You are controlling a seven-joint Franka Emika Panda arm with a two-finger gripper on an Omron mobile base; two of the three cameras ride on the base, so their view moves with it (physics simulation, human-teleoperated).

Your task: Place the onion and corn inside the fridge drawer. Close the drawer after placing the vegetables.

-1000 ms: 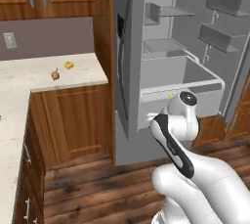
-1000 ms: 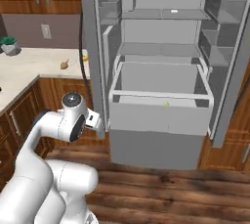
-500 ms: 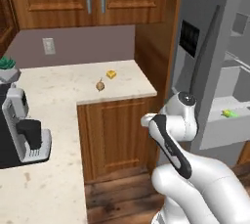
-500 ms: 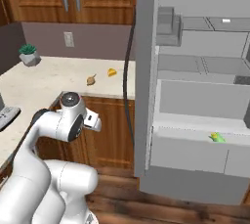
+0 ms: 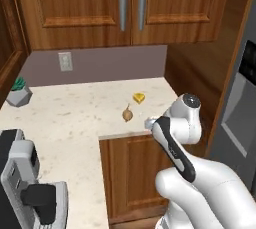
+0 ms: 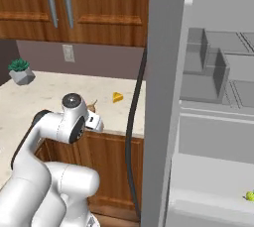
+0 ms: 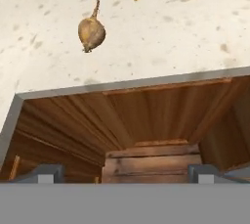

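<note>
The onion point(image 5: 127, 115) lies on the pale speckled counter point(image 5: 75, 123), near its front edge, with a yellow wedge point(image 5: 139, 97) just beyond it and apart from it. The gripper point(image 7: 124, 174) hangs in front of the counter edge over the wooden cabinet point(image 7: 146, 135), fingers point(image 7: 46, 173) spread wide and holding nothing. The corn point(image 6: 249, 196) rests in the open fridge drawer point(image 6: 208, 191), at the right edge of the right base view.
</note>
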